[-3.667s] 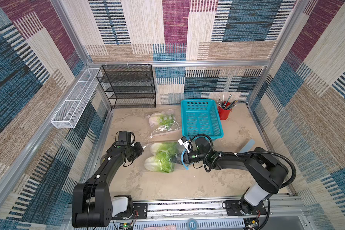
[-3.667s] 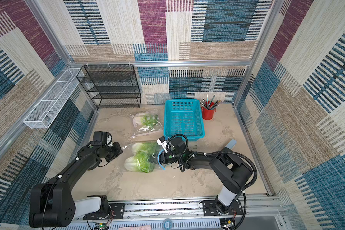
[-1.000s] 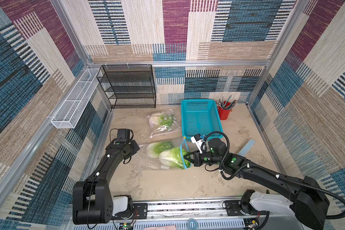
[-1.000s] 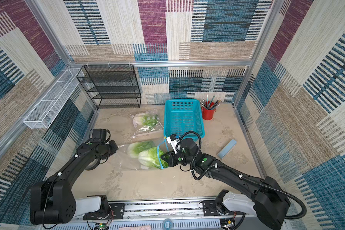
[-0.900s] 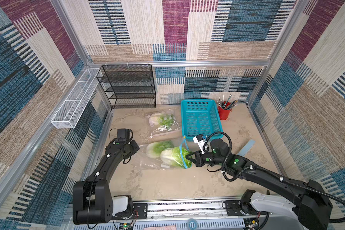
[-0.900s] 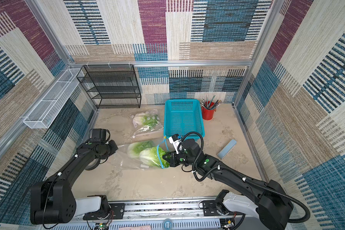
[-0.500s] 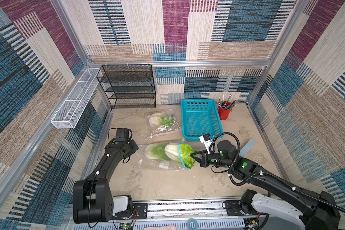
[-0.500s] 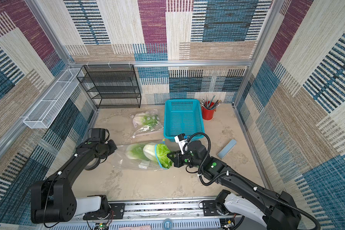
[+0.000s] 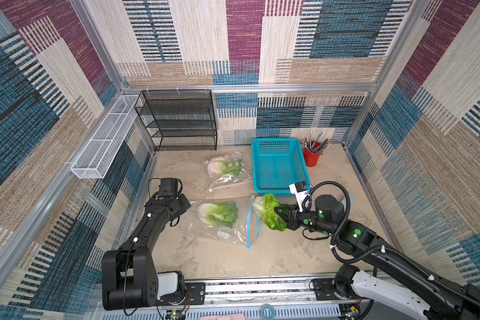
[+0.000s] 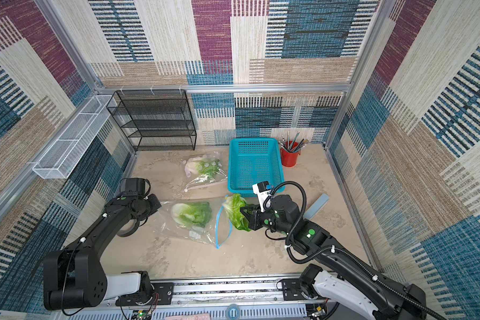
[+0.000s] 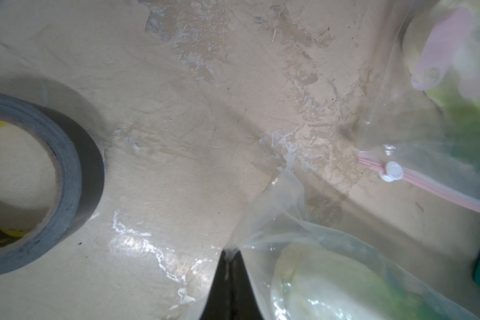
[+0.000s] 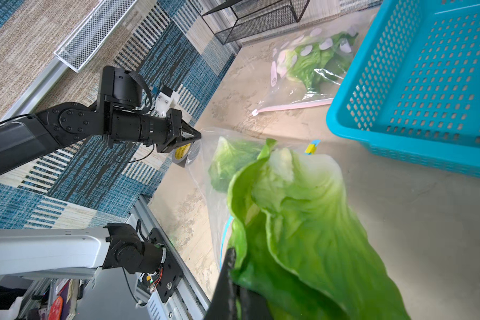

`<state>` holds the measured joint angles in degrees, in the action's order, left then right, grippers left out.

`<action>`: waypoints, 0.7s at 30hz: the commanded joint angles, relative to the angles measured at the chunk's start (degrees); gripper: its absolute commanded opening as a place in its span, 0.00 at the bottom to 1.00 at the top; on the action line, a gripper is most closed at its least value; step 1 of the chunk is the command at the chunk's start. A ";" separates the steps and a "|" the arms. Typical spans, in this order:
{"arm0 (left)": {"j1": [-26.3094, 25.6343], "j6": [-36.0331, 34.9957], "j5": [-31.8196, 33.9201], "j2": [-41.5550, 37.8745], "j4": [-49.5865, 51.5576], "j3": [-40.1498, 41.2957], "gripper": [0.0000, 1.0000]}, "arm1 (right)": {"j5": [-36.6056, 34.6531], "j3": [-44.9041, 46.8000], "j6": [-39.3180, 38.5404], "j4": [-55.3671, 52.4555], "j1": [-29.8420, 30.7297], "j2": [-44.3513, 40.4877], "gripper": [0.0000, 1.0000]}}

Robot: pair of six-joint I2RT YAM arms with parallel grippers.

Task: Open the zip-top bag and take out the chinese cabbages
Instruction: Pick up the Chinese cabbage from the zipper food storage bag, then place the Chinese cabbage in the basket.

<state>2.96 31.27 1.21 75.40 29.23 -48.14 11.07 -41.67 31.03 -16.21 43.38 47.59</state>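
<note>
The clear zip-top bag [image 9: 227, 230] lies mid-table with its blue zip mouth [image 9: 250, 221] open toward my right arm. My left gripper [image 9: 189, 205] [image 11: 229, 257] is shut on the bag's closed corner. One chinese cabbage [image 9: 218, 214] [image 10: 191, 213] lies inside. My right gripper [image 9: 281, 214] [image 12: 233, 260] is shut on the green leaf end of another chinese cabbage [image 9: 268, 212] [image 12: 302, 221]. That one hangs just outside the zip mouth, above the table.
A second clear bag with a pink zip [image 9: 227, 171] holds another leafy head behind the first. The teal basket [image 9: 275, 140] stands behind my right gripper, with a red pencil cup [image 9: 312, 158] beside it. A tape roll [image 11: 75, 166] lies by my left gripper. Black wire rack [image 9: 178, 119] at back.
My right gripper has drawn its cabbage to the right, out through the blue zip mouth and clear of the bag. The left gripper has kept its hold on the bag's corner.
</note>
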 commanded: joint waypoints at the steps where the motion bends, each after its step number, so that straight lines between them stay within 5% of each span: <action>1: 0.03 -0.68 -0.94 -0.42 0.49 -0.14 0.00 | -3.86 -2.19 -1.51 -1.99 -0.13 0.03 0.00; 10: 0.03 -0.43 -1.82 -0.56 1.25 -0.21 0.00 | -9.14 -12.47 -9.69 -5.58 -1.90 2.73 0.00; 21: 0.00 0.51 -6.10 -1.49 0.88 0.23 0.00 | -8.22 -24.60 -20.69 -0.11 -10.68 18.38 0.00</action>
<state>2.96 31.38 -2.39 74.37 29.36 -47.94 2.42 -63.94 14.87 -21.45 34.35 62.76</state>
